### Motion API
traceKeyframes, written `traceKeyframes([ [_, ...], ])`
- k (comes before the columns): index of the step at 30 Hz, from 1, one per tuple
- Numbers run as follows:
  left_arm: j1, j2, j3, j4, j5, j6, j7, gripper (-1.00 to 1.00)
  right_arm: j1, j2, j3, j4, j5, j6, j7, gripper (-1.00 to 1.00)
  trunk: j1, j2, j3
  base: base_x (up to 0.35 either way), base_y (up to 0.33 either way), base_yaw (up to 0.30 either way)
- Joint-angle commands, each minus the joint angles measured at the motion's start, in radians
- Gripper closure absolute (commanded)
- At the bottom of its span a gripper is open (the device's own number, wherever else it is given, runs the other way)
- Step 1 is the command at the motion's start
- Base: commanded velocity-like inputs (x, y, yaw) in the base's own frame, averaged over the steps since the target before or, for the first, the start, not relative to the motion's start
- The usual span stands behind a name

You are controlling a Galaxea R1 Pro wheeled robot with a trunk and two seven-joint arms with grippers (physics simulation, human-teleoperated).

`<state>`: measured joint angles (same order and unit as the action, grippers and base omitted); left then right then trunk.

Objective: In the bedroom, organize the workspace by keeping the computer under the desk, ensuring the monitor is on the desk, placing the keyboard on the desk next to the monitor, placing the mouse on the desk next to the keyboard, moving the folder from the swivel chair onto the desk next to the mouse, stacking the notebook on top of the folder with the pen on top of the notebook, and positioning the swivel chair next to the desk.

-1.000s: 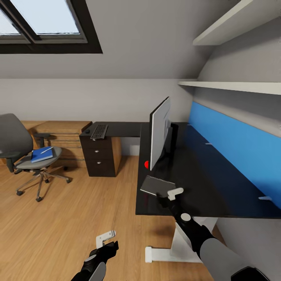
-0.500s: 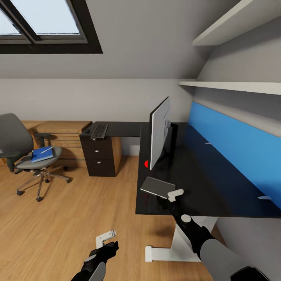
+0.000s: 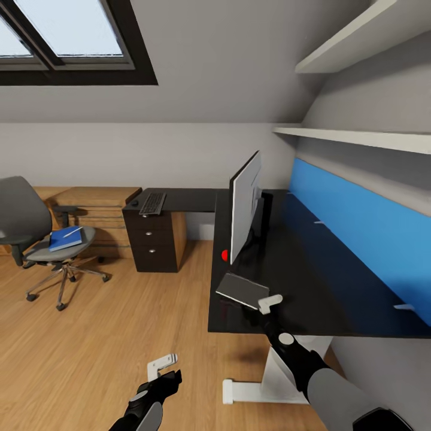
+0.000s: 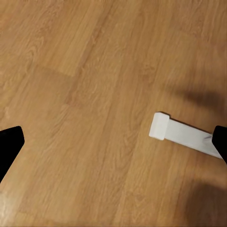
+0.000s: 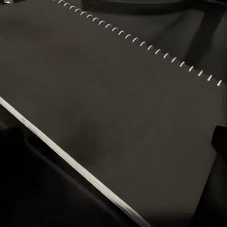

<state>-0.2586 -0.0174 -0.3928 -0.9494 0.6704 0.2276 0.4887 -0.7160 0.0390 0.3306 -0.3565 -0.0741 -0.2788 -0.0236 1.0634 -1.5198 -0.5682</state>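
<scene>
The grey notebook [image 3: 240,290] lies tilted at the front edge of the black desk [image 3: 299,269], and my right gripper [image 3: 262,304] is open at its near corner. Up close, the notebook's dark cover [image 5: 109,94] has a wire spine, with one finger [image 5: 220,142] at its side. Behind it the monitor [image 3: 245,203] stands edge-on. The keyboard [image 3: 152,202] and mouse [image 3: 134,202] rest on the desk's left wing. The swivel chair [image 3: 30,227] at the left carries the blue folder [image 3: 64,238] with the pen [image 3: 73,230] on it. My left gripper [image 3: 164,372] hangs open over the floor.
A drawer unit [image 3: 149,242] stands under the desk's left wing, with wooden cabinets to the left of it. A red spot [image 3: 224,254] shows by the monitor's lower edge. The blue wall panel [image 3: 353,221] and shelves [image 3: 359,134] line the right. A white desk foot [image 4: 182,135] lies on the wood floor.
My right gripper has drawn slightly back toward me, and the notebook has turned a little. The head view shifted slightly. The left arm stayed put.
</scene>
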Motion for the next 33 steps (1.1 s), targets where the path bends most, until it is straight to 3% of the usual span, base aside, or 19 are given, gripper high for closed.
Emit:
traceKeyframes([
  [1,-0.001,0.001,-0.002,-0.002,0.007,0.003,0.007,-1.0,0.0,-0.001,0.005,0.006,-0.009,-0.003,-0.002,-1.0,-0.004,0.007,0.002,0.0,0.0,0.0],
  [7,-0.001,-0.001,-0.003,-0.002,0.007,0.003,0.007,-1.0,0.0,-0.001,0.005,0.006,-0.01,-0.003,-0.002,-1.0,-0.027,0.049,0.021,0.0,0.0,0.0],
  [33,-0.001,0.001,0.0,-0.002,0.006,0.003,0.007,-1.0,0.001,-0.002,-0.004,-0.052,-0.018,0.012,-0.006,-1.0,-0.027,0.049,0.021,0.0,0.0,0.0],
])
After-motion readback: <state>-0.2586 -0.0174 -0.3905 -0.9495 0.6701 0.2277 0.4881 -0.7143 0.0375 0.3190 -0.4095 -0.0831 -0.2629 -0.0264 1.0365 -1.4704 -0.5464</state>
